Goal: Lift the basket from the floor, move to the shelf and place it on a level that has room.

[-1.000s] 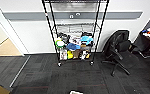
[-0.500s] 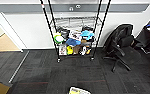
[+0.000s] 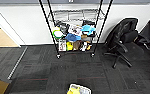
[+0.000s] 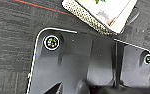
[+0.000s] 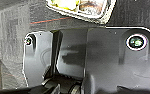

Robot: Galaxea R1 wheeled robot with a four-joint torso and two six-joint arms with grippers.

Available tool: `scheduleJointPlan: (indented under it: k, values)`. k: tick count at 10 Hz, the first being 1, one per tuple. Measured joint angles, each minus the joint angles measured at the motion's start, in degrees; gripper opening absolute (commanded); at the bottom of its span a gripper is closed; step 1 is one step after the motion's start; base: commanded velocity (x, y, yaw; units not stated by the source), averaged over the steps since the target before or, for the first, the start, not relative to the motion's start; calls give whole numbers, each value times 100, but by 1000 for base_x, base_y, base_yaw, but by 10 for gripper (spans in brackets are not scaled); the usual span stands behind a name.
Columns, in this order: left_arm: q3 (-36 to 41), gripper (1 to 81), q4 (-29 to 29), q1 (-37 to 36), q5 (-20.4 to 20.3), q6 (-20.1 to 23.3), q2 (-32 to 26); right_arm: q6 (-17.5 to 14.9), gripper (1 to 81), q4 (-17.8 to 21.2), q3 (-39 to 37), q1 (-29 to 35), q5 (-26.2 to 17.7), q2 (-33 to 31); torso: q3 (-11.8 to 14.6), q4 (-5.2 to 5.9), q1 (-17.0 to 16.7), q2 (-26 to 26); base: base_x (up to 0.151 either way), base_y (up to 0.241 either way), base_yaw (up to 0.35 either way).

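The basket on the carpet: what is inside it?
The basket on the floor holds something yellow and a darker brownish item beside it, seen in the right wrist view. What they are, and anything lying beneath them, cannot be told.

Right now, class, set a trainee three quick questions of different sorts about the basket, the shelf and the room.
1. True or false: the basket sits on the floor, apart from the shelf.
2. What stands to the picture's right of the shelf in the head view? A) an office chair B) a ladder C) a bin
3. Fill in: the shelf's lower tiers are ____ with items.

Key
1. True. It lies on the carpet in front of the shelf.
2. A, the black chair.
3. Cluttered; the wire tier above them looks bare.
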Motion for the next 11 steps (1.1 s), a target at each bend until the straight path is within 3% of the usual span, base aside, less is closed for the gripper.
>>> scheduleJointPlan:
  k: [7,11]
  values:
    - [-563,811,258,-975,880,6,17,0,811,13,0,-39,-11,-9,-81,0,807,-1281,0,0,0]
    - [-583,811,460,-1259,1189,6,122,0,811,24,0,-27,-12,-39,-696,0,1246,-1972,0,0,0]
